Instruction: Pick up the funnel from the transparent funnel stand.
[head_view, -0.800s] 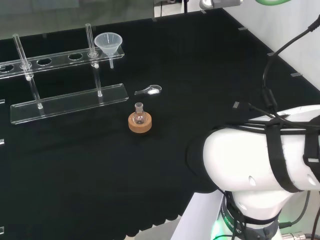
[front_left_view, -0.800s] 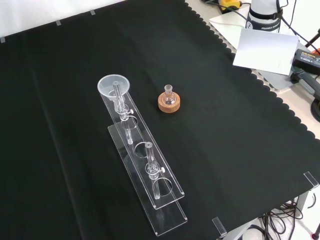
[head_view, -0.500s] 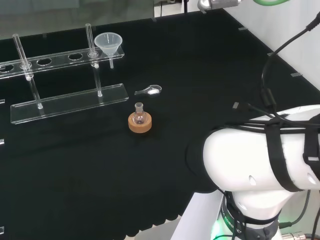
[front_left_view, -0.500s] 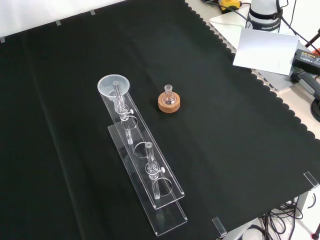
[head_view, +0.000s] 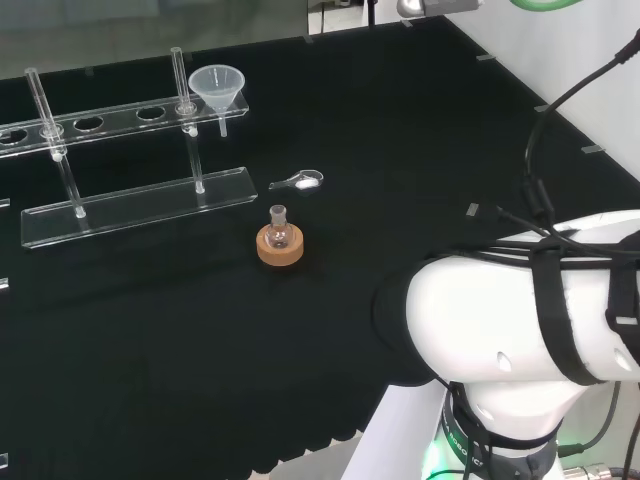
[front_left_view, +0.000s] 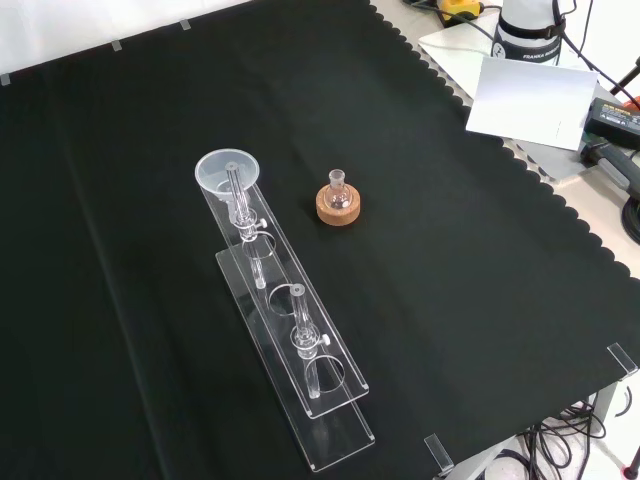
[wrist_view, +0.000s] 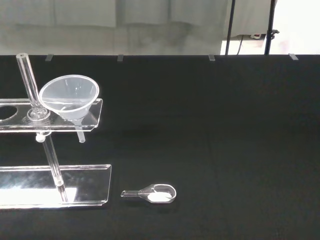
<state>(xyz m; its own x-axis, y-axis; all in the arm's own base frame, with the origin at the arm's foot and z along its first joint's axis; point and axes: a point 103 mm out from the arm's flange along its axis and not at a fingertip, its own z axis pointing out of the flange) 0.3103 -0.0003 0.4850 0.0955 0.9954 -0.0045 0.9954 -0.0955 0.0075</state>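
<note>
The funnel sits upright in the end hole of the transparent funnel stand, toward the worktop's far edge in the head view. Nothing touches it. Just beside the stand's base lies a small clear scoop with white powder, and nearer the worktop's middle a small flask stands on a cork ring. Whether the hand is open or closed, I cannot tell.

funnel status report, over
Hand open or closed, cannot tell. Funnel seated in end hole of clear funnel stand, untouched. Approach open; small scoop and flask on cork ring alongside.
</note>
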